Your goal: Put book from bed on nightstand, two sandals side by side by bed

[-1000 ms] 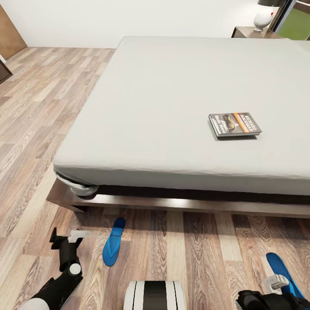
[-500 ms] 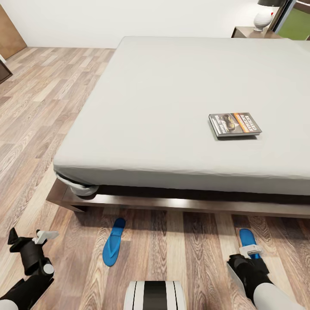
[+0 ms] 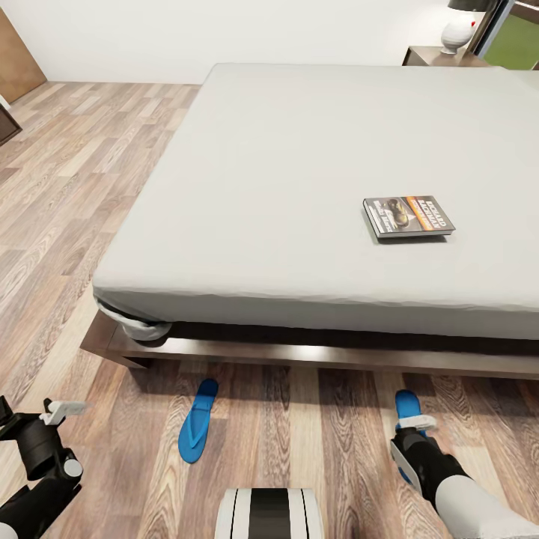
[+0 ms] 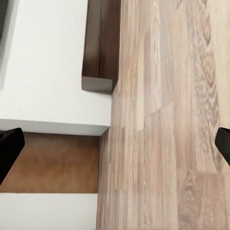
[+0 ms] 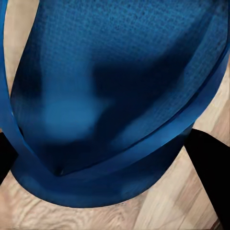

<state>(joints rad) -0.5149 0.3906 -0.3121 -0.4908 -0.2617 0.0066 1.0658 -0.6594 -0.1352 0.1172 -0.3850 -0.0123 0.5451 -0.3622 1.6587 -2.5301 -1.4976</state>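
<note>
The book (image 3: 408, 216) lies flat on the pale mattress of the bed (image 3: 299, 172), toward its right side. One blue sandal (image 3: 197, 430) rests on the wood floor just in front of the bed frame. My right gripper (image 3: 414, 427) is shut on the other sandal (image 3: 407, 403), holding it low over the floor near the frame; in the right wrist view that sandal (image 5: 115, 96) sits between the dark fingers (image 5: 211, 163). My left gripper (image 3: 34, 413) hangs open and empty at the lower left. A nightstand (image 3: 433, 55) stands beyond the bed's far right corner.
A white lamp (image 3: 457, 31) sits on the nightstand. A light wooden door (image 3: 15, 52) and a dark cabinet (image 3: 6, 121) are at the far left. In the left wrist view, a dark wooden piece (image 4: 100, 48) stands against the white wall.
My right arm has carried the held sandal leftward and closer to the bed frame. My left arm has swung away to the left, farther from the other sandal, which has stayed put.
</note>
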